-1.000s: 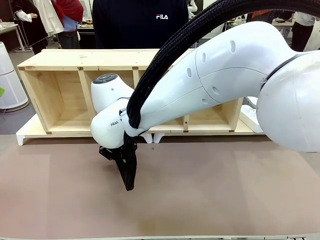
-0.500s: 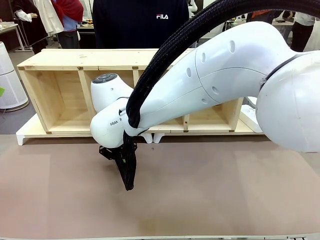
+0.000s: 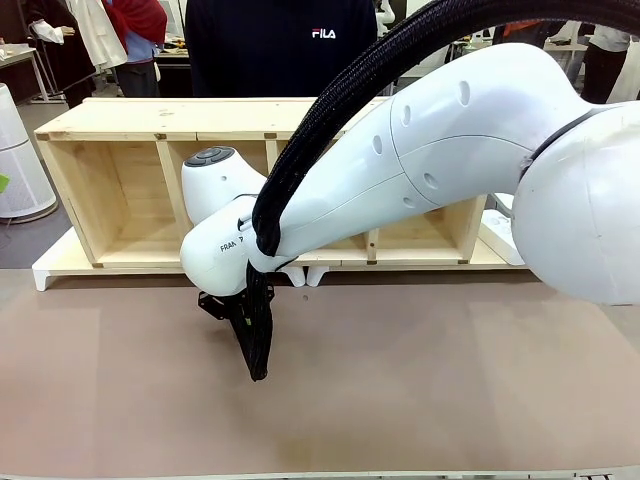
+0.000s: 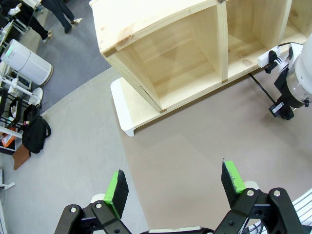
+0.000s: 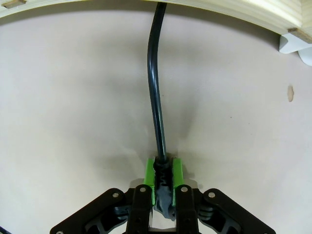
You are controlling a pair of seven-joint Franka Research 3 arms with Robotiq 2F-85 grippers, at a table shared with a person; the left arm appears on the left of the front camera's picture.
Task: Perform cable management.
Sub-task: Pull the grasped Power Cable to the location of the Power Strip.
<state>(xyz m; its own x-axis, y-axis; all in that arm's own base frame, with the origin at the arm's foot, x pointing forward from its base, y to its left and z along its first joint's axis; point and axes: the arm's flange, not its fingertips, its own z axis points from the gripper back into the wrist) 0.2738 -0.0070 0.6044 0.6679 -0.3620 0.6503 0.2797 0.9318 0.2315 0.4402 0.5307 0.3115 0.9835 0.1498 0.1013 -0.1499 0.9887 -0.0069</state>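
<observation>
Right pincer (image 5: 164, 171), green-padded, pinches the glossy round black cable (image 5: 156, 92).

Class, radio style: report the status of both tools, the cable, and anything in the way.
Left tool open, empty, over table. Right tool shut on cable, low over table. Cable runs straight to wooden shelf, close ahead.

I see my left gripper (image 4: 175, 187) hanging above the brown desk (image 4: 195, 146), green-padded fingers (image 4: 117, 189) spread wide, nothing between them. Ahead sits a pale wooden open-fronted shelf unit (image 4: 190, 53); a thin black cable (image 4: 261, 87) runs from its foot across to the white right arm (image 4: 300, 83).
</observation>
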